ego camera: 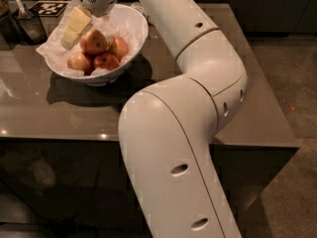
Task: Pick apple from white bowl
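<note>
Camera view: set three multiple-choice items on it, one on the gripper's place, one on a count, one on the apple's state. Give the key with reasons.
1. Where is the gripper?
A. over the left side of the bowl
B. right of the bowl
C. under the bowl

2. How many apples are in the bowl?
A. two
B. six
C. four

3. The biggest apple is:
A. lifted clear of the bowl
B. resting in the bowl
C. cut in halves

Key:
1. A, since the gripper hangs just inside the bowl's left rim, next to the biggest apple.
2. C, since four apples show, clustered together.
3. B, since it sits whole among the other apples, below the rim.
</note>
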`<action>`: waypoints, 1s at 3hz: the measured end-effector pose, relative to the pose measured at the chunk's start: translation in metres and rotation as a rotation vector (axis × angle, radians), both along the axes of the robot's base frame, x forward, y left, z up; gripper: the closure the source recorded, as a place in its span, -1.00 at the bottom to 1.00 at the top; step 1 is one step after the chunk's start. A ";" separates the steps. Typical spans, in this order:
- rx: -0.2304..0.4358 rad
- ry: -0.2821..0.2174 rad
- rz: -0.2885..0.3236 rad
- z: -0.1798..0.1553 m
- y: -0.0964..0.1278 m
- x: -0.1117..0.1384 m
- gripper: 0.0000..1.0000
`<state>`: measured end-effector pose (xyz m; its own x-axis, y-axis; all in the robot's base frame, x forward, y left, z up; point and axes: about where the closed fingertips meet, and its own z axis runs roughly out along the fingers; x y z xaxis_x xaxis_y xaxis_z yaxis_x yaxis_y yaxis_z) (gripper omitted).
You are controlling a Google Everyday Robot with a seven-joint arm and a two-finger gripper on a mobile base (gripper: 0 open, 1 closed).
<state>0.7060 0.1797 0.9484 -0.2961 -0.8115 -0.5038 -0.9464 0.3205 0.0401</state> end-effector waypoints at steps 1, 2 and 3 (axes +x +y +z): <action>-0.008 0.025 -0.017 -0.014 -0.004 0.004 -1.00; -0.007 0.046 -0.031 -0.025 -0.009 0.006 -1.00; 0.001 0.044 -0.034 -0.029 -0.006 0.009 -0.74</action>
